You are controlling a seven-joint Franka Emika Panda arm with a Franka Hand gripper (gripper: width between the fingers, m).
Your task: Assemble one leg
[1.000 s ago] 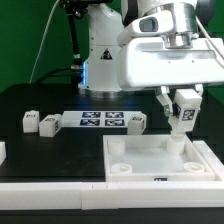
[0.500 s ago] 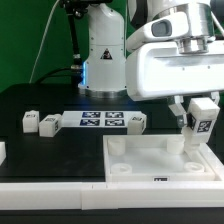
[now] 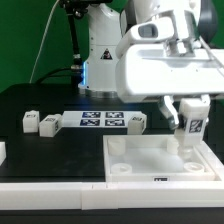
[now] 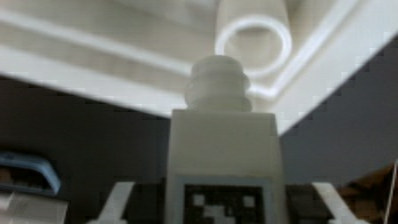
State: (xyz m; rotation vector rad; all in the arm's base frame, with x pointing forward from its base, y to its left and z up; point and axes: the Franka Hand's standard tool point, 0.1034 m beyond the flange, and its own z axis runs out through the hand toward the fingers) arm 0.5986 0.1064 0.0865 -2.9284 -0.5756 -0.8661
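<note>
While holding leg (image 3: 192,129), pincer (image 3: 190,120) moved twd exterior camera.

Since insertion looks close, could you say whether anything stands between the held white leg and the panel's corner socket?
Nothing visible does: the small white plastic leg in the gripper points toward the round socket of the white square panel, open space between.

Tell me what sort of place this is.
Probably a robotics lab bench: a robot arm over a black table, the marker board on it, and a tagged leg held in the gripper above a white panel.
</note>
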